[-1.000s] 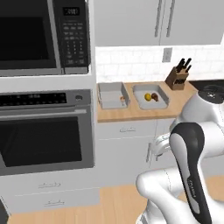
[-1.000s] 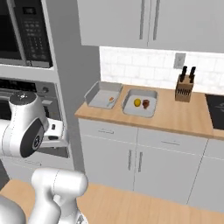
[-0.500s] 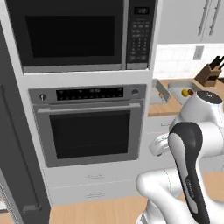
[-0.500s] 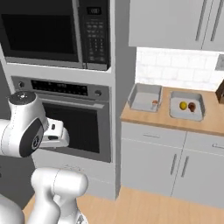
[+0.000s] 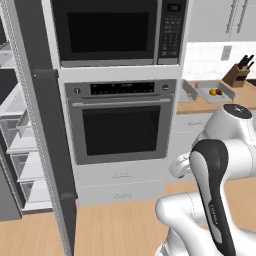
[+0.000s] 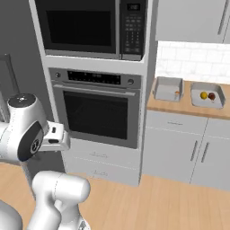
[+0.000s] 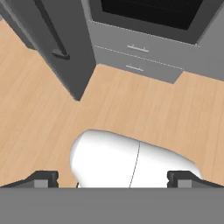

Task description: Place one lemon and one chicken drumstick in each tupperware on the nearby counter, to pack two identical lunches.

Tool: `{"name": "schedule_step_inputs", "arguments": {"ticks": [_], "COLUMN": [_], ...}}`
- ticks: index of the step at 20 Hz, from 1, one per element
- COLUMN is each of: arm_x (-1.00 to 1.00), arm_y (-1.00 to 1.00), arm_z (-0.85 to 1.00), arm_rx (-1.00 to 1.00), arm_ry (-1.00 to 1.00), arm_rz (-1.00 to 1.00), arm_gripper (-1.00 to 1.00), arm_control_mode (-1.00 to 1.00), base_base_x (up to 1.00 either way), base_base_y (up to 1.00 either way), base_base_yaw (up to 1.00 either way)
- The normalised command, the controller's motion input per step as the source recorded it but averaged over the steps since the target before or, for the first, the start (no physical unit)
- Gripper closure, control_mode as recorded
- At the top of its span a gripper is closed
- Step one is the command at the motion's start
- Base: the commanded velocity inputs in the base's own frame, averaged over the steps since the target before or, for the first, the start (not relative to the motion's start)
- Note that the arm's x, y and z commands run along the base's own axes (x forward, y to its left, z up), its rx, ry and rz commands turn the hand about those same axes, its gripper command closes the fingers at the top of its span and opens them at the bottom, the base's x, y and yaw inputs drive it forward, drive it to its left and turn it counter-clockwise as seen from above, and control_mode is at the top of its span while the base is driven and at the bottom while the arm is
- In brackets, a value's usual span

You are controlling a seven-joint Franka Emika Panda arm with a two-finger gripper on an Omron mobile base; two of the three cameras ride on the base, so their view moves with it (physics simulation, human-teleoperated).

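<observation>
- While I face the oven (image 5: 122, 122), claw (image 7: 113, 178) is spread wide, empty, over wood floor (image 7: 39, 113);
- two tupperware (image 6: 168, 89) (image 6: 206, 95) far right on the surface (image 6: 184, 104); lemon (image 6: 204, 95) in the right one.

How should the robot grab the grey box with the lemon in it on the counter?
Probably by a rim. The grey box is shallow, with low walls, and much wider than the lemon inside, so jaws likely could not span it. Coming down from above onto the front wall, the one facing the room, looks easiest; the wall tiles crowd the far side. The gripper is open and empty.
</observation>
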Motion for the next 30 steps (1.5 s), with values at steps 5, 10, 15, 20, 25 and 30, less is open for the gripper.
{"name": "schedule_step_inputs", "arguments": {"ticks": [5, 10, 15, 20, 25, 30], "arm_x": [0.00, 0.00, 0.00, 0.00, 0.00, 0.00], "arm_y": [0.00, 0.00, 0.00, 0.00, 0.00, 0.00], "arm_z": [0.00, 0.00, 0.00, 0.00, 0.00, 0.00], "arm_rx": [0.00, 0.00, 0.00, 0.00, 0.00, 0.00], "arm_ry": [0.00, 0.00, 0.00, 0.00, 0.00, 0.00], "arm_rz": [0.00, 0.00, 0.00, 0.00, 0.00, 0.00], "arm_gripper": [-1.00, -1.00, -1.00, -1.00, -1.00, -1.00], "arm_control_mode": [1.00, 1.00, 1.00, 1.00, 1.00, 1.00], "base_base_x": [-0.70, -0.01, -0.05, 0.02, 0.25, 0.22], "base_base_y": [0.69, 1.00, 1.00, 1.00, 0.95, 0.26], "base_base_yaw": [-0.01, 0.00, 0.00, -0.01, -0.14, -0.25]}}
